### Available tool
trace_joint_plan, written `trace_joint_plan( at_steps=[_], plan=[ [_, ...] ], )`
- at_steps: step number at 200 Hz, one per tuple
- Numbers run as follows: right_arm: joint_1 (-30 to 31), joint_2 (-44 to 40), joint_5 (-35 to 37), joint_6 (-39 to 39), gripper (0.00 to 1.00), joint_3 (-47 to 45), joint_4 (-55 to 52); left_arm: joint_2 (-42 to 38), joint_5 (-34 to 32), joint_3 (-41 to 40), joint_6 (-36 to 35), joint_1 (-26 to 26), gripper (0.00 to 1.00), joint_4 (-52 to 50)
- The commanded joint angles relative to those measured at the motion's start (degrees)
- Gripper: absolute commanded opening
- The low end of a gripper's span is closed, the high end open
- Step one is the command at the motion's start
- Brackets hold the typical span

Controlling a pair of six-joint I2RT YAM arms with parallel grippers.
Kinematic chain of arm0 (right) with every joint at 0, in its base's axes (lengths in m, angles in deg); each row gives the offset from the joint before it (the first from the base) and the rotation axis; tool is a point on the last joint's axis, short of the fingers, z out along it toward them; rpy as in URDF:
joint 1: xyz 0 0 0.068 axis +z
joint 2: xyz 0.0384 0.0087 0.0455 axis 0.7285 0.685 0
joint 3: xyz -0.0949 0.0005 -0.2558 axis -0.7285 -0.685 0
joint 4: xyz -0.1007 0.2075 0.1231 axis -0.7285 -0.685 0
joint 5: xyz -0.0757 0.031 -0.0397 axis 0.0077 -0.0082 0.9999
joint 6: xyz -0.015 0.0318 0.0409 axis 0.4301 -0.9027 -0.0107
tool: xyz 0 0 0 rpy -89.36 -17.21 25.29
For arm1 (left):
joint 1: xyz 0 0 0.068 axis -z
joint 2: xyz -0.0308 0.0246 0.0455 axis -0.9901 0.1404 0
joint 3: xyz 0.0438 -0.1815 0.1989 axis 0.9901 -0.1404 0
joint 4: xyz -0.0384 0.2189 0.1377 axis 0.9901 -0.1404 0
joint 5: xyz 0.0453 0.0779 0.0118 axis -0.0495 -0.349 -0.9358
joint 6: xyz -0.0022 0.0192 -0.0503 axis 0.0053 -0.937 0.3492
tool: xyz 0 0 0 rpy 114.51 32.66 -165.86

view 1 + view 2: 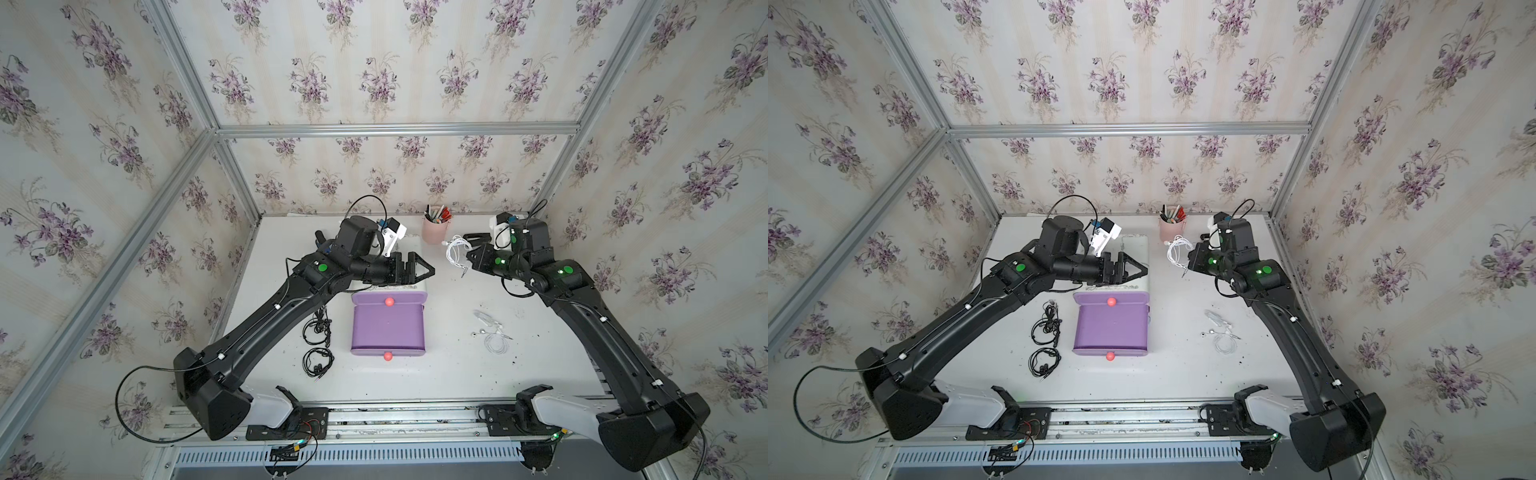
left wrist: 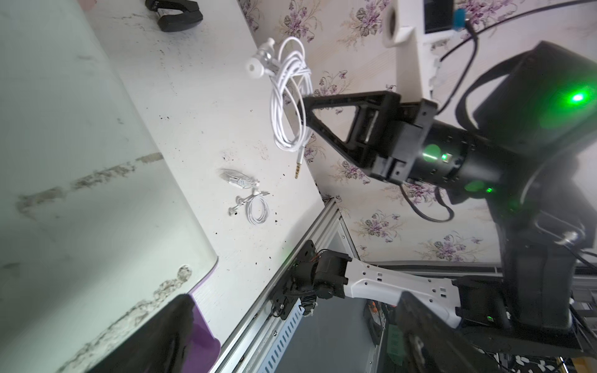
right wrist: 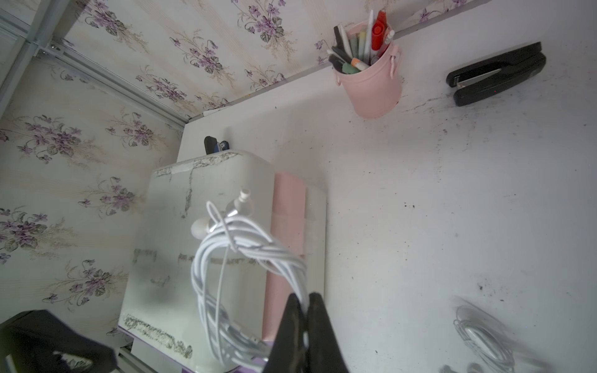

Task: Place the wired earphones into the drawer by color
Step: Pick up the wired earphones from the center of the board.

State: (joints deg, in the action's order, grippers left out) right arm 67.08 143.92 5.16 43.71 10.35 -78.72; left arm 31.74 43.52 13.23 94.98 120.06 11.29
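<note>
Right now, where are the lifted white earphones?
In both top views the earphones hang from the shut right gripper, just beside the pen cup and right of the drawer.

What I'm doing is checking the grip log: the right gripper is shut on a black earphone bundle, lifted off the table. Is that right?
Not quite: the bundle is white, not black. The right wrist view shows the right gripper shut on the white earphones, lifted off the table. In a top view, the black earphones lie untouched on the table.
</note>
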Motion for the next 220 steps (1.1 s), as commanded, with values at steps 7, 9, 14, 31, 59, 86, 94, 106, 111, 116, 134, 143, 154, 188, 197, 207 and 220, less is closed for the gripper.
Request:
trace_joint_plan(
  at_steps=[7, 9, 14, 31, 59, 86, 94, 106, 111, 116, 134, 143, 154, 188, 197, 207, 220],
  plan=[
    [3.6, -1.4, -2.0, -3.8, 0.00, 0.2, -0.1, 1.8, -3.2, -0.7, 2.1, 0.1, 1.00, 3.6],
    [3.8, -1.5, -2.2, -4.0, 0.00, 0.2, 0.0, 1.9, -3.1, -0.8, 2.3, 0.2, 1.00, 4.0],
    [4.3, -1.7, -2.7, -4.6, 0.00, 0.0, 0.4, 2.0, -3.0, -1.1, 2.9, 0.2, 1.00, 5.1],
    [5.8, -1.9, -3.6, -6.4, 0.00, -1.1, 2.1, 1.8, -3.1, -2.2, 4.6, 0.8, 1.00, 8.7],
    [8.3, -1.3, -3.3, -8.0, 0.00, -1.3, 4.1, 3.2, -3.2, -1.8, 5.0, 2.8, 0.98, 9.2],
    [10.0, -0.3, -3.1, -9.1, 0.00, -1.2, 5.5, 3.2, -4.7, -4.2, 7.6, 3.1, 0.97, 11.8],
    [10.1, -0.1, -3.1, -9.4, 0.00, -1.3, 6.1, 3.3, -4.9, -4.5, 8.2, 3.3, 0.95, 12.4],
    [12.6, 0.1, -2.8, -9.9, 0.00, -1.6, 6.7, 3.3, -6.4, -5.0, 8.8, 3.8, 0.86, 12.4],
    [12.9, 0.2, -2.9, -10.0, 0.00, -1.7, 7.0, 3.3, -6.9, -5.3, 9.1, 3.9, 0.82, 12.5],
    [13.2, 0.3, -2.8, -10.1, 0.00, -1.7, 7.1, 3.3, -7.5, -5.6, 9.4, 3.9, 0.79, 12.4],
    [13.9, 0.3, -2.4, -10.3, 0.00, -1.7, 6.9, 2.4, -10.4, -6.3, 10.2, 4.0, 0.74, 12.2],
    [14.2, 0.3, -2.2, -10.6, 0.00, -1.9, 7.0, 2.1, -11.5, -6.3, 10.5, 4.0, 0.72, 12.2],
    [14.6, 0.1, -2.2, -10.9, 0.00, -2.0, 7.2, 2.1, -11.9, -6.0, 10.6, 3.9, 0.67, 12.2],
    [15.1, -0.4, -1.7, -11.6, 0.00, -3.0, 7.6, 1.7, -13.7, -6.1, 11.1, 4.1, 0.56, 11.6],
    [15.3, -0.5, -1.7, -11.7, 0.00, -3.2, 7.7, 1.5, -13.9, -6.1, 11.1, 4.1, 0.49, 11.6],
    [15.5, -0.7, -1.5, -11.9, 0.00, -3.3, 7.9, 1.4, -14.3, -6.0, 11.0, 4.2, 0.43, 11.3],
    [15.5, -0.7, -1.5, -12.0, 0.00, -3.4, 8.0, 1.1, -14.8, -5.9, 10.9, 4.2, 0.35, 10.7]
  ],
)
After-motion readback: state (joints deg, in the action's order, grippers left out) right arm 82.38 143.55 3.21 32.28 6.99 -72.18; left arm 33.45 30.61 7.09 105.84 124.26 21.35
